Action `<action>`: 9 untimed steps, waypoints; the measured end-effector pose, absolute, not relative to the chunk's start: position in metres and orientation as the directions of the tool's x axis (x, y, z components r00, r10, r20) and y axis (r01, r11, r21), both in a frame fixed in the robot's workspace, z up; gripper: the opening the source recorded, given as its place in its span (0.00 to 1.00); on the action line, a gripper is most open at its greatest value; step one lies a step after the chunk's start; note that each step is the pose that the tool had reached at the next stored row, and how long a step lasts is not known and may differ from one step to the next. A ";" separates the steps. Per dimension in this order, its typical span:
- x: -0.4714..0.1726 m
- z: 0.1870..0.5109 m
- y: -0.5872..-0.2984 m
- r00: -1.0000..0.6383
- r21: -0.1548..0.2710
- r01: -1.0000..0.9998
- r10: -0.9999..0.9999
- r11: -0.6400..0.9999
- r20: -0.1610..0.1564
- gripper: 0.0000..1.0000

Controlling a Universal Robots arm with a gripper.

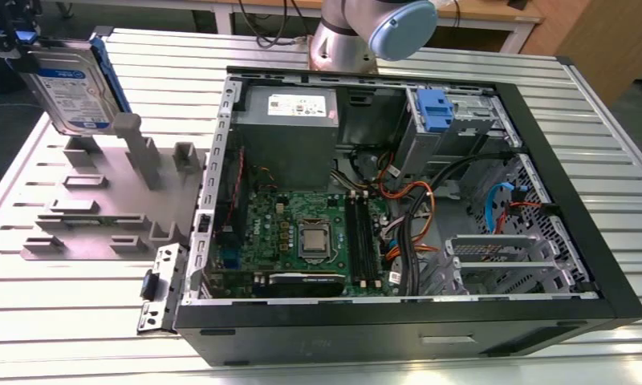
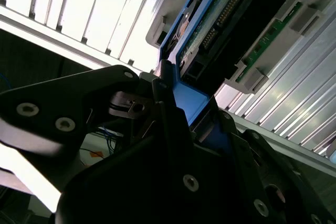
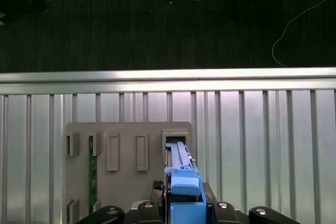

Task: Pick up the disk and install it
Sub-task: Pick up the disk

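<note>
The disk [image 1: 75,84], silver with a white-and-blue label and a blue side frame, stands on edge at the far end of the exterior view's left, just above the grey slotted holder [image 1: 96,208]. My gripper [image 1: 10,36] is shut on its upper end. In the first wrist view the disk's blue frame [image 3: 184,190] sits between the black fingers, over an open slot [image 3: 176,140] of the holder [image 3: 126,182]. The second wrist view shows the disk's connector edge [image 2: 220,24] and blue frame clamped by my gripper [image 2: 181,103].
An open computer case [image 1: 610,265] lies on the slatted metal table [image 1: 75,313], with its motherboard [image 1: 310,241], cables and a blue bracket [image 1: 433,108] in the drive bay. The arm's base [image 1: 348,36] stands behind the case. A green circuit strip [image 3: 92,171] sits in another holder slot.
</note>
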State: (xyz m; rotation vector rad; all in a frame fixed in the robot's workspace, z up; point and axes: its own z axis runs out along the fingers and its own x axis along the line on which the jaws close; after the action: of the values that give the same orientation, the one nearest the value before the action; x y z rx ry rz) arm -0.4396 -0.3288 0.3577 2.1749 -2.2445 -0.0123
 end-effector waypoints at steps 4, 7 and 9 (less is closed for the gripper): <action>-0.440 0.358 -0.329 -0.031 0.017 -0.999 -0.999 0.031 0.006 0.37; -0.440 0.360 -0.329 -0.031 0.017 -0.999 -0.999 0.032 0.006 0.37; -0.440 0.361 -0.329 -0.031 0.017 -0.999 -0.999 0.031 0.006 0.37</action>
State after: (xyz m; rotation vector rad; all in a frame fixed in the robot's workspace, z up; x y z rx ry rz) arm -0.4396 -0.3288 0.3612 2.1749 -2.2444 -0.0123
